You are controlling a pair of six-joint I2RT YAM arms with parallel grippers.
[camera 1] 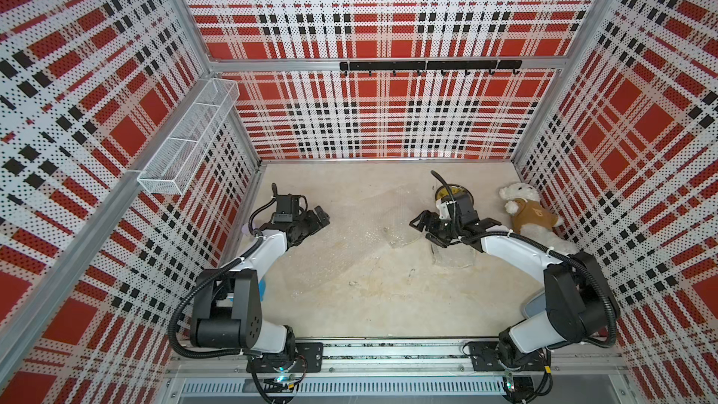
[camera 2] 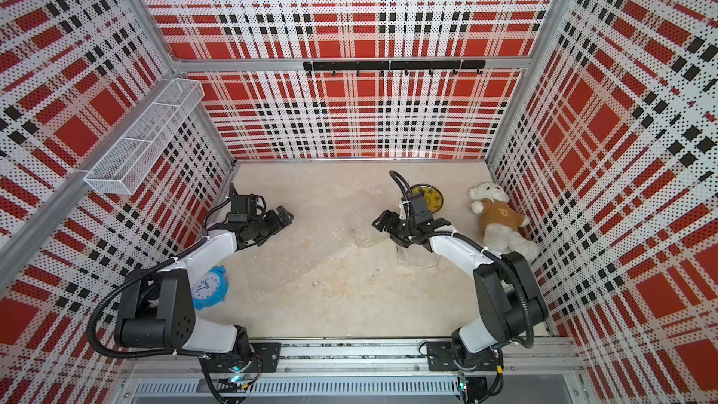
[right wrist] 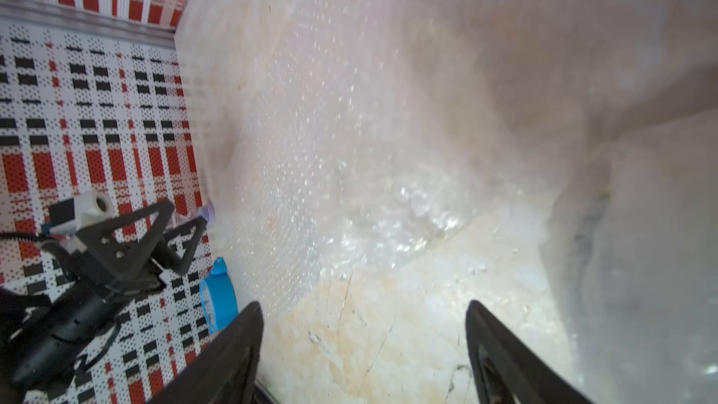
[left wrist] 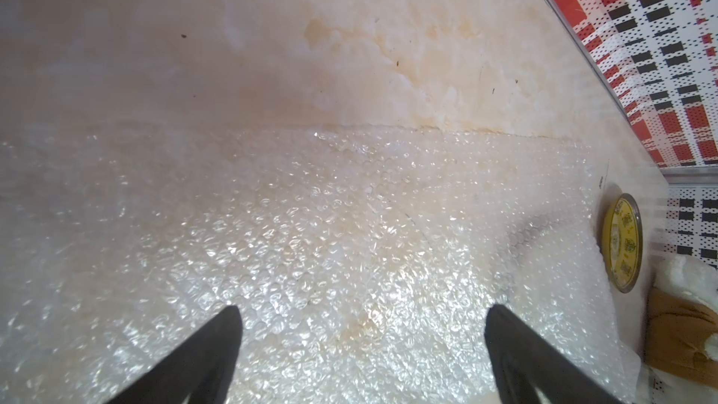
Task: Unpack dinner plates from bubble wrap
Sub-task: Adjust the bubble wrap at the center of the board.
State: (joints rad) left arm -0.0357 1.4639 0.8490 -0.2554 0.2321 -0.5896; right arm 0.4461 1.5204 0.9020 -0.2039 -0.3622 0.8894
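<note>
One dinner plate point(camera 2: 430, 199) shows plainly: yellow with a dark rim, lying flat on the table point(camera 1: 388, 305) right of centre near the back wall in a top view, partly hidden behind the right arm's wrist. The left wrist view catches it too point(left wrist: 621, 242), just past the edge of the bubble wrap. The bubble wrap point(camera 1: 349, 235) point(camera 2: 311, 242) is spread flat across the middle of the table in both top views. Toward the right lie two separate clear, squarish things point(camera 1: 400, 237) point(camera 1: 452, 260); whether anything lies inside them cannot be told. The right gripper point(camera 1: 421, 223) hovers just beside the first of them, and its wrist view shows its jaws point(right wrist: 363, 305) spread wide with nothing between them. The left gripper point(camera 1: 320, 215) sits over the left part of the sheet, its jaws point(left wrist: 363, 308) also wide apart and empty above the bubbles. A white teddy bear point(camera 1: 524, 211) in a brown top lies against the right wall, near the plate. A blue alarm clock point(camera 2: 209, 287) stands at the table's left edge beside the left arm.
</note>
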